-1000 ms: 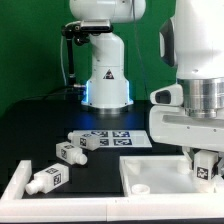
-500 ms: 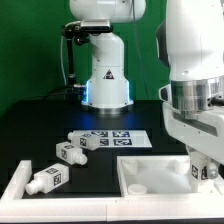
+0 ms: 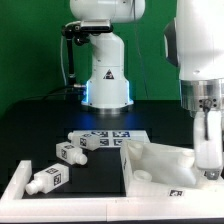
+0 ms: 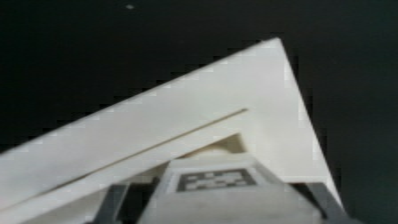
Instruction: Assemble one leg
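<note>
Legs lie loose on the black worktop [image 3: 40,120]; 1 leg [image 3: 47,179] rests by the white rail [image 3: 14,184] at the exterior view's left, a 2nd leg [image 3: 68,153] just behind it, and a 3rd leg [image 3: 93,140] touches the near edge of the marker board [image 3: 125,136]; all 3 lie on their sides, well apart from the hand. The arm [image 3: 200,40] stands upright at the exterior view's right, its wrist pointing straight down; the hand [image 3: 210,150] hangs at the near right corner of the white tray-like part [image 3: 160,160], which sits tilted, its left side raised off the worktop. The wrist view shows the tray's corner [image 4: 214,110] close under the fingers with a tag [image 4: 215,181] below it; the hand appears clenched on a leg standing in the tray's corner.
</note>
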You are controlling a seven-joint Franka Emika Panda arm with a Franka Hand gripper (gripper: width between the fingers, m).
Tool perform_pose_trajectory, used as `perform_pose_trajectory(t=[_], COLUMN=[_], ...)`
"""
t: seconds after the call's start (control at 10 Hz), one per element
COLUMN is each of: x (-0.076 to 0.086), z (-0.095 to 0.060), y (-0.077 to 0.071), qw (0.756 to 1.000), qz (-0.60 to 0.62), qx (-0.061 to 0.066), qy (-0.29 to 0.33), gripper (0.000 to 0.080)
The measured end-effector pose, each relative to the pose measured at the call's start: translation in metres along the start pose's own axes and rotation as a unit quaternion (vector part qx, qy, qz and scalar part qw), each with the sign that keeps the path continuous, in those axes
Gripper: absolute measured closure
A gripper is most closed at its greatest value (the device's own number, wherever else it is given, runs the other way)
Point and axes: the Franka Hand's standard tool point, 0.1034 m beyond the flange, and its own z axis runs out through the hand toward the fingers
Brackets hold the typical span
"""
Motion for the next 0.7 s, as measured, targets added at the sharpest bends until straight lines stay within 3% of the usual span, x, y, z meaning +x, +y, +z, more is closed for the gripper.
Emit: perform_pose_trajectory(t=[0.4,0.5,0.6,0.7], x=[0.0,0.0,-0.001,-0.003], z=[0.0,0.0,-0.001,-0.01], y=[0.001,0.001,0.001,-0.002], qw=[1.0,1.0,1.0,0.998], qz=[-0.015,-0.017,-0.023,-0.06], qx=[0.001,0.001,0.001,0.006], qy=[0.002,0.002,0.002,-0.003], gripper=[0.0516,0.0336,0.0217,0.0217])
